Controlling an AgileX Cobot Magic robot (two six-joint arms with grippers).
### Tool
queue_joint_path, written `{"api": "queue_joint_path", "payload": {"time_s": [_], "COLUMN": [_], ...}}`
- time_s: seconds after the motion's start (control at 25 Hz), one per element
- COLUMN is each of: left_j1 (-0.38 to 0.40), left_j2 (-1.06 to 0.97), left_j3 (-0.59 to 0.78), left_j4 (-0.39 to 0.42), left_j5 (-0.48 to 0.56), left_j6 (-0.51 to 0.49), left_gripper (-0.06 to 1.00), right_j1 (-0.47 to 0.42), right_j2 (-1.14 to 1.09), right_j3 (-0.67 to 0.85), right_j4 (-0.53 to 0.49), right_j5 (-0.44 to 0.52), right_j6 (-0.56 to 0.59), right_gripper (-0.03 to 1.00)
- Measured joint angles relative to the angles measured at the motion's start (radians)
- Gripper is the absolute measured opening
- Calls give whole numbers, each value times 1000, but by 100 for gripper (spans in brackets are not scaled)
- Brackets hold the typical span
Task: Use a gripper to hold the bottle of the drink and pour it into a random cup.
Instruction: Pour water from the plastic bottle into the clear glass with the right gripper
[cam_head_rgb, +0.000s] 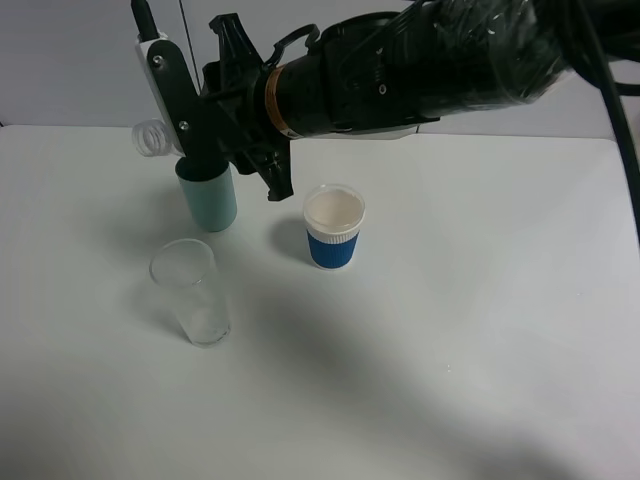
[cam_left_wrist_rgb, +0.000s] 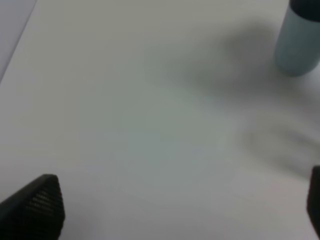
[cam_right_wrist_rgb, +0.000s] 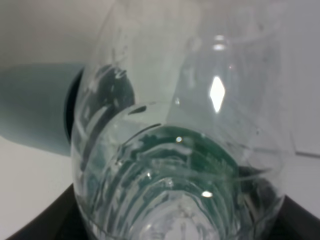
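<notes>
Closest to a lens: bottle of the drink (cam_right_wrist_rgb: 175, 165), filling the right wrist view. Clear plastic, green label with white print showing through the wall. Right pincer (cam_head_rgb: 205, 120) is pinching it; dark jaw edges sit either side of the bottle at the margin of that view. In the exterior high view the right arm (cam_head_rgb: 420, 60) reaches across from the right toward the back left of the bench (cam_head_rgb: 480, 350), held up off the surface, and hides most of the bottle. Only a clear ribbed end pokes out past the pincer, above and just left of the teal cup (cam_head_rgb: 207, 195). Bottle looks tipped well off upright; can't tell if anything is flowing. Teal cup stands upright right under the pincer, its rim covered by the dark jaws; the wrist view shows its open mouth just behind the bottle. Clear tumbler (cam_head_rgb: 190, 290) stands upright nearer the front edge, near the teal cup but apart from it, and not under the bottle. Paper cup (cam_head_rgb: 334, 228), white with a blue band, stands upright to the right of the teal cup, apart from both. Left pincer (cam_left_wrist_rgb: 180, 195) is spread wide over the bench, one dark fingertip (cam_left_wrist_rgb: 37, 207) at each side of its view; the teal cup sits well away from it.
</notes>
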Motion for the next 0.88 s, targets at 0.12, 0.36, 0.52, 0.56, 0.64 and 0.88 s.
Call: {"api": "queue_joint_path", "payload": {"time_s": [0.12, 0.36, 0.52, 0.56, 0.64, 0.88], "left_j1": [0, 0, 0, 0, 0, 0], "left_j2": [0, 0, 0, 0, 0, 0], "left_j3": [0, 0, 0, 0, 0, 0], "left_j4": [0, 0, 0, 0, 0, 0], "left_j5": [0, 0, 0, 0, 0, 0], "left_j6": [0, 0, 0, 0, 0, 0], "left_gripper": [98, 98, 98, 98, 98, 98], "right_j1": [8, 15, 17, 18, 18, 28], "right_j2": [0, 0, 0, 0, 0, 0], "right_j3": [0, 0, 0, 0, 0, 0], "right_j4": [-3, -3, -3, -3, -3, -5], "right_j5": [-1, -1, 0, 0, 0, 3], "right_j6": [-26, -68, -93, -95, -96, -121], "right_gripper": [54, 54, 54, 54, 54, 54]}}
